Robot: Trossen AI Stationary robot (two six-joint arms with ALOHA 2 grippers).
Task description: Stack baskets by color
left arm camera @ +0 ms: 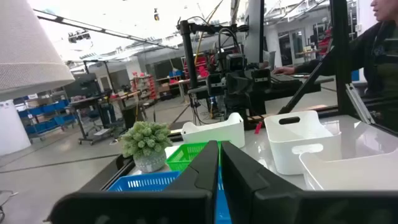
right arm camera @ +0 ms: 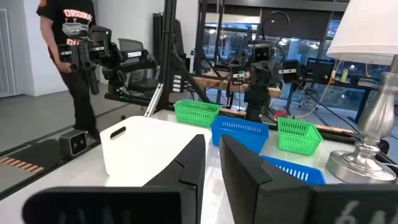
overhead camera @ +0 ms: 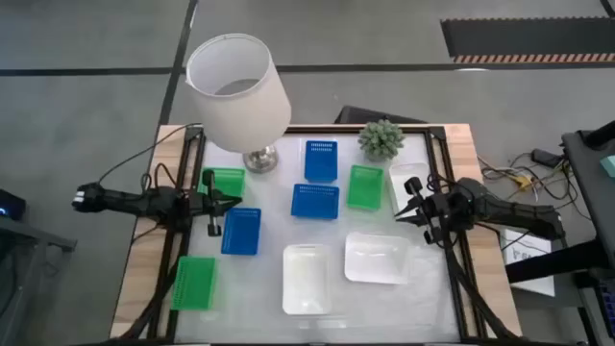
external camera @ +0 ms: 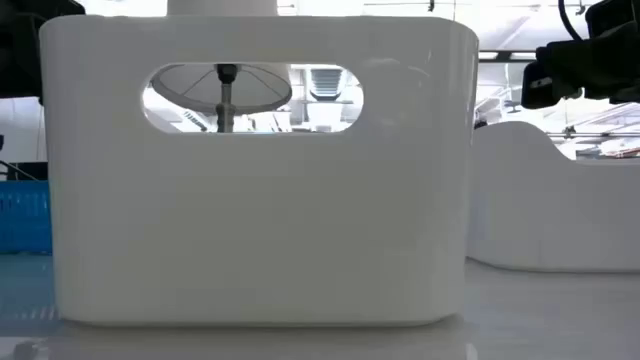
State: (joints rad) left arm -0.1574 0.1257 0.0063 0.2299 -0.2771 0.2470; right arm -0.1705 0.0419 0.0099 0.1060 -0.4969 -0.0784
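Nine baskets lay spread over the table (overhead camera: 437,322), none stacked on another. Three were blue: one at the back by the potted plant (overhead camera: 381,139), one in the middle (overhead camera: 315,201), and one toward the left (overhead camera: 240,231). Three were green: one just beside the lamp (overhead camera: 240,91) base (overhead camera: 227,180), one at the front left corner (overhead camera: 195,283), and one right of the middle blue basket (overhead camera: 365,186). Three were white: two side by side at the front — an upright one (overhead camera: 307,279) and a wider one (overhead camera: 376,258) — and a third at the right edge (overhead camera: 405,183), partly under the right arm.

The left gripper (overhead camera: 223,202) hovered between the green basket by the lamp and the left blue basket, its fingers (left arm camera: 205,171) pressed together and holding nothing. The right gripper (overhead camera: 408,205) hung over the white basket at the right edge; its fingers (right arm camera: 193,158) stood only a narrow gap apart, with nothing seen between them.

In the low view one white basket (external camera: 255,170) filled most of the picture, the lamp visible through its handle slot — a second white basket (external camera: 560,200) sat to its right.

A person in a dark shirt (right arm camera: 71,43) stood in the room beyond the table.
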